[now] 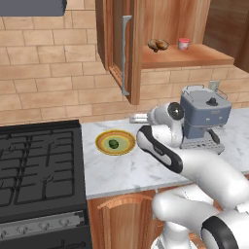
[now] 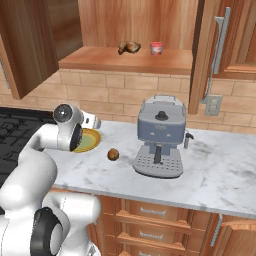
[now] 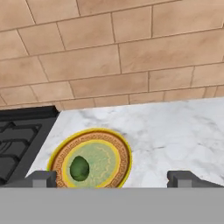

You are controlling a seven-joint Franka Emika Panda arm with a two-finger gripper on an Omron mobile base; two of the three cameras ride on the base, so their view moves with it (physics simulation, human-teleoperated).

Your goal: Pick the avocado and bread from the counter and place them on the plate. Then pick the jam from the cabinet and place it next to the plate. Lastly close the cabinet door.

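The yellow-rimmed plate lies on the white marble counter beside the stove. The dark green avocado rests in its pale green centre. A small brown bread sits on the counter right of the plate. My gripper hovers open and empty just above the plate's right side, facing the tiled wall. The red jam stands on the shelf of the open cabinet. Its cabinet door is swung open.
A lumpy tan pastry lies on the shelf left of the jam. A blue-grey coffee machine stands on the counter right of the bread. The black stove borders the plate on the left.
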